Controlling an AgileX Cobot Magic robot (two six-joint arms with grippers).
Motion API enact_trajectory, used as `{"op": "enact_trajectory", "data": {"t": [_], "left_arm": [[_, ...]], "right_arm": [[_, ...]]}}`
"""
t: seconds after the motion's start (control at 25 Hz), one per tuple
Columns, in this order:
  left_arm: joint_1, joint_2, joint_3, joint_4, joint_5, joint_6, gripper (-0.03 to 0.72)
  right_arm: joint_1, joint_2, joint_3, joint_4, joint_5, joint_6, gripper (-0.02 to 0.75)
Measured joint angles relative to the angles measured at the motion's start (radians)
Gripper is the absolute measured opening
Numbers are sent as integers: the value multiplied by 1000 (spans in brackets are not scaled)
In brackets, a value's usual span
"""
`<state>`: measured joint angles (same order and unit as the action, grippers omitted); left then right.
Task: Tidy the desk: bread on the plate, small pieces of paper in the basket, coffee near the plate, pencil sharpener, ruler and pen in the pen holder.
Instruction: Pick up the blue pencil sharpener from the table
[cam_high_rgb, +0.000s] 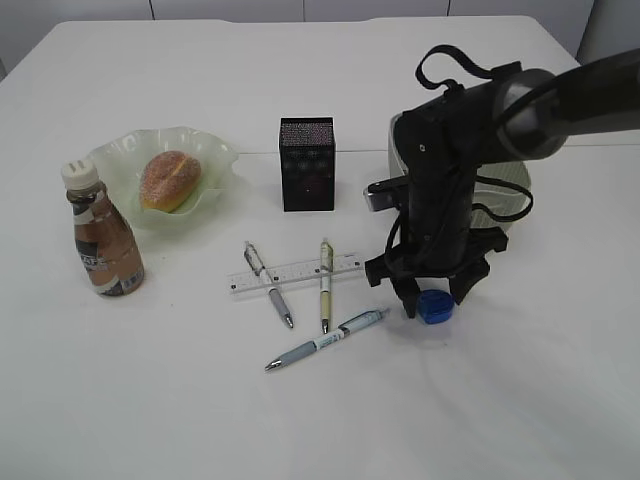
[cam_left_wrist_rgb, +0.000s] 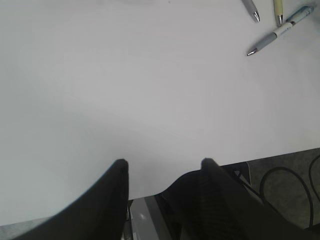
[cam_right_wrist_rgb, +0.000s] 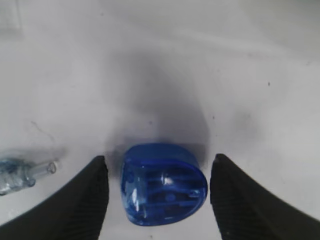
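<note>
My right gripper (cam_right_wrist_rgb: 157, 197) is down at the desk (cam_high_rgb: 500, 400) with its jaws spread, one finger (cam_right_wrist_rgb: 85, 200) on each side of the blue sharpener (cam_right_wrist_rgb: 164, 190). There is a gap between the sharpener and both fingers, so nothing is grasped yet. In the exterior view the sharpener (cam_high_rgb: 435, 306) sits on the desk between the fingertips, right of the pens.

My left gripper (cam_left_wrist_rgb: 162, 172) hangs over bare desk near the front edge, jaws apart and holding nothing. Three pen tips show at the top right of its view.

Moving outward from the right gripper: a grey-blue pen (cam_high_rgb: 326, 340) lies slanted just left of the sharpener. The clear ruler (cam_high_rgb: 294, 272) lies flat beyond it, crossed by a grey pen (cam_high_rgb: 269, 285) and a pale yellow-green pen (cam_high_rgb: 324, 285). The black mesh holder (cam_high_rgb: 307, 164) stands upright behind the ruler. The basket (cam_high_rgb: 510, 185) is mostly hidden behind my right arm; I cannot see inside it.

Far left, the bread (cam_high_rgb: 171, 180) rests on the green plate (cam_high_rgb: 215, 160). The coffee (cam_high_rgb: 103, 235) stands upright just in front and to the left of the plate, near its rim.
</note>
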<state>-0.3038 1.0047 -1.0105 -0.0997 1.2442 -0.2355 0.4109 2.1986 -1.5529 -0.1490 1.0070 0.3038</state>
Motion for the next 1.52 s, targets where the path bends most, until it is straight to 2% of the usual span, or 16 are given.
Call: {"op": "enact_trajectory", "data": {"t": [0.76, 1.04, 1.52], "left_arm": [[0, 0, 0, 0, 0, 0, 341], [0, 0, 0, 0, 0, 0, 341], [0, 0, 0, 0, 0, 0, 341]], "right_arm": [[0, 12, -2, 5, -2, 0, 496], [0, 13, -4, 8, -2, 0, 406], [0, 15, -11, 9, 3, 0, 367]]}}
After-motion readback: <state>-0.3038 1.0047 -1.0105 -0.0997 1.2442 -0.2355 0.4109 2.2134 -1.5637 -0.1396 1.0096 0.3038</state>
